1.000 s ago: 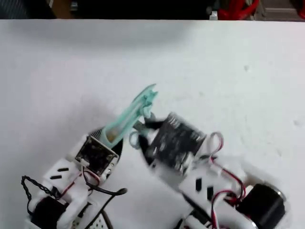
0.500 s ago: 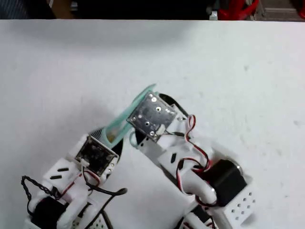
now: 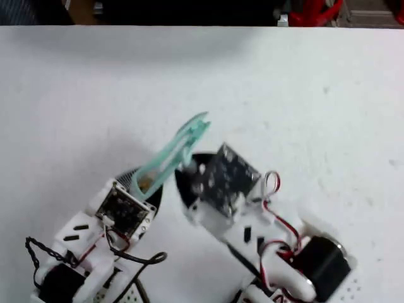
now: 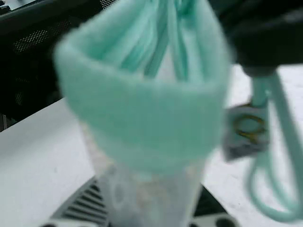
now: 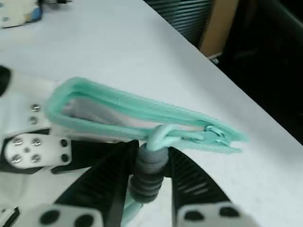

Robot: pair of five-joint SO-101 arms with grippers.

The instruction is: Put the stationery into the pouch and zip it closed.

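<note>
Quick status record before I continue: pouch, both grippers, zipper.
pouch: mint, raised off the table, tilted
left gripper: shut on the pouch's lower end
right gripper: fingers on either side of the grey zipper pull, gripping it
zipper: slider near the pouch's far end; cannot tell if fully zipped

"How many pouches do you count?"
"One mint pouch [image 3: 169,154], with one grey zip pull [image 5: 147,175] on one mint cord [image 5: 158,134]."
"And arms?"
"Two: one left arm [image 3: 82,230], one right arm [image 3: 252,238]. One white counter [image 3: 303,95], too"
</note>
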